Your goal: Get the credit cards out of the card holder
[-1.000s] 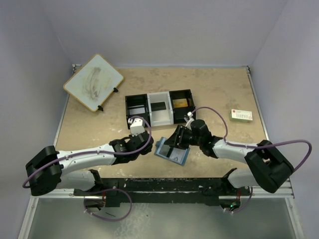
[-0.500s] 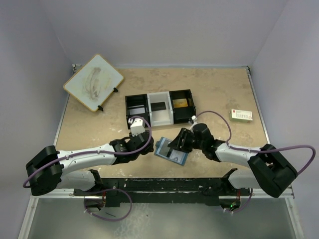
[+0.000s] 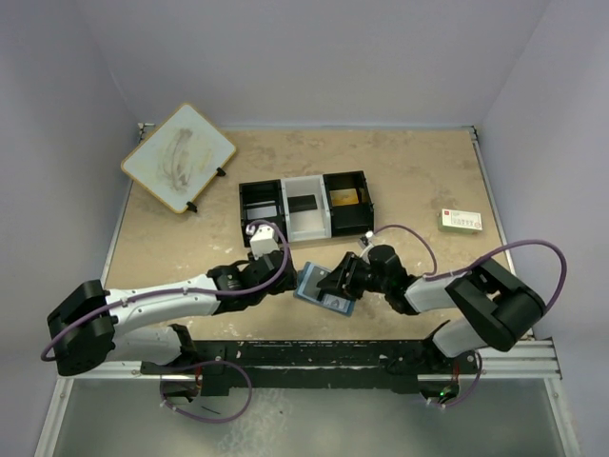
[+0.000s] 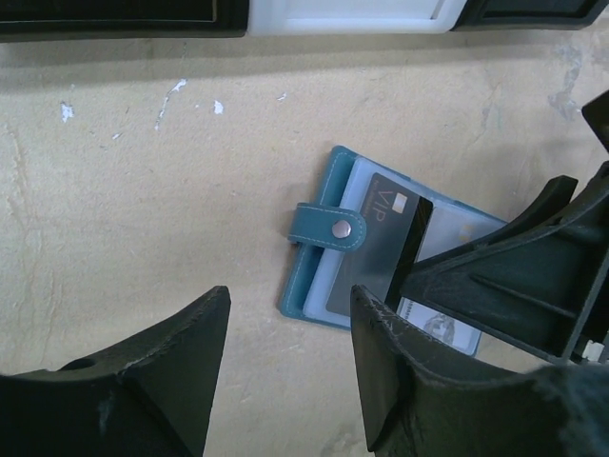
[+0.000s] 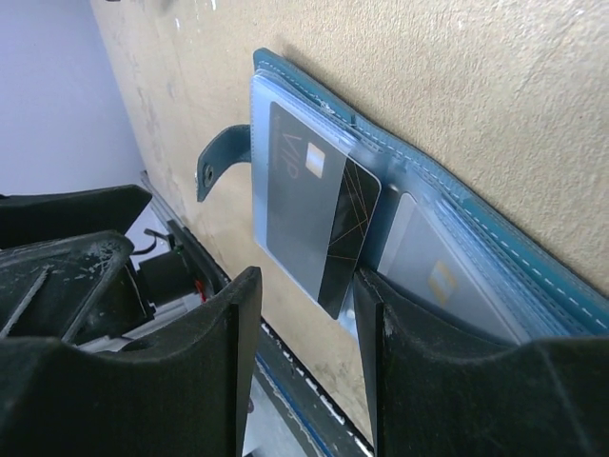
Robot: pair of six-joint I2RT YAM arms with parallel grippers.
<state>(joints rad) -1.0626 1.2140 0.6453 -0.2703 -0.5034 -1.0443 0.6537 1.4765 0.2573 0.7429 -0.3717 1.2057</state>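
At the holder's left end, the left gripper (image 4: 288, 314) hovers with its fingers apart and nothing between them, just short of the snap tab (image 4: 328, 228) on the card holder (image 4: 316, 281). The holder lies open and flat on the tabletop (image 3: 419, 181), between the two arms and in front of the tray (image 3: 245, 205). The right gripper (image 5: 306, 286) comes in from the other side, its fingers also spread, with the loose end of a dark card (image 4: 381, 249) lying in the gap between them. It does not appear to have pinched the card yet. The main risk is that nothing pins the holder down. A pull on the card would likely drag the whole holder across the tabletop instead of freeing the card, unless the left fingers press on the tab side first. A flat card also gives little edge to catch, so the fingers could close on the pocket plastic or slip off. A paler card (image 5: 438, 276) in the next pocket sits close enough to be caught by mistake.
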